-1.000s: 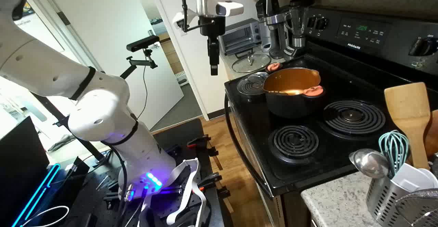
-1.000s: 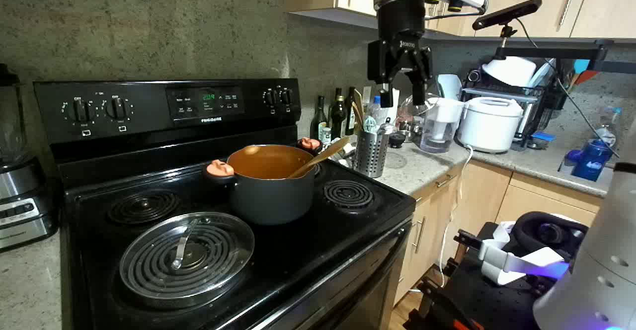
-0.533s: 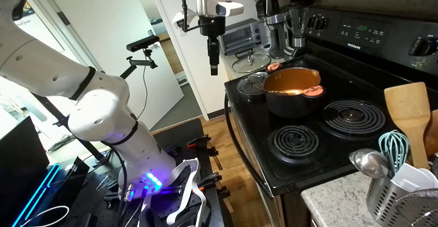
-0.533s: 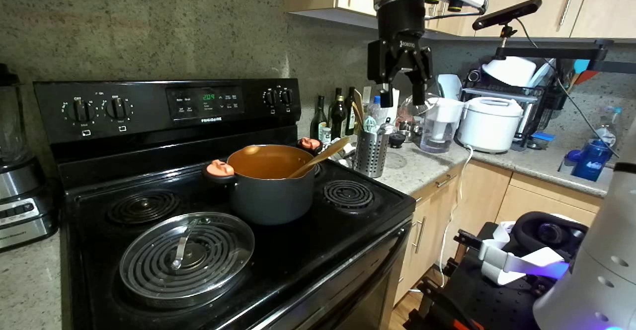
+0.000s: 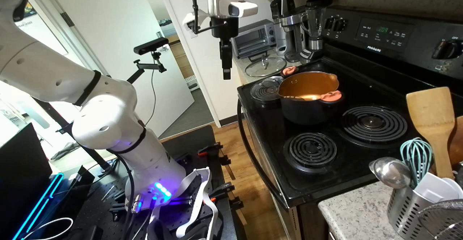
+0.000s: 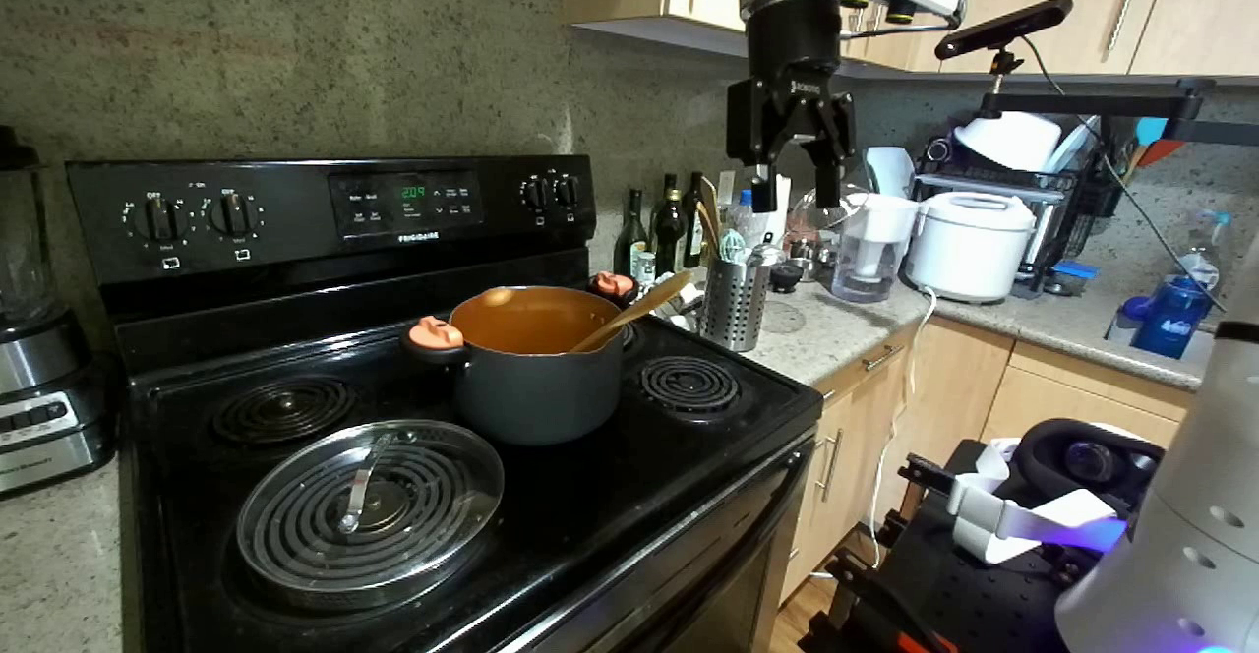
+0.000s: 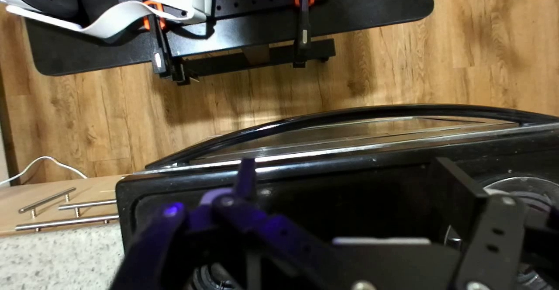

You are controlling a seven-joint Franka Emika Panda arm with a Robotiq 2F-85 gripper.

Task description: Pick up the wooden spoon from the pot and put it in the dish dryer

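Orange lines the inside of the pot (image 6: 539,392), and the wooden spoon (image 6: 639,309) leans over its rim, one end down inside, the other sticking out on the side toward the holder (image 6: 733,311). Your gripper (image 6: 798,191) hangs well above the stove (image 6: 600,496), fingers spread wide with nothing between them. In the wrist view the stove's front edge and the oven handle (image 7: 393,111) lie below it; you can find neither pot nor spoon there.

So the pick has not begun, and a straight drop from here would probably meet the stove rather than the spoon. You need to come across to the pot first.

Watch the wrist angle: the fingers seem spread roughly along the spoon instead of across it, so closing them unturned could shove it lengthwise or miss it. The spoon looks merely propped, so a fingertip bump may slide it down into the pot. Gripped too near the tip, it may swing as you lift. At the dish dryer, the white bowl and other dishes crowd the rack; a tilted spoon might snag on them and tip the lot.
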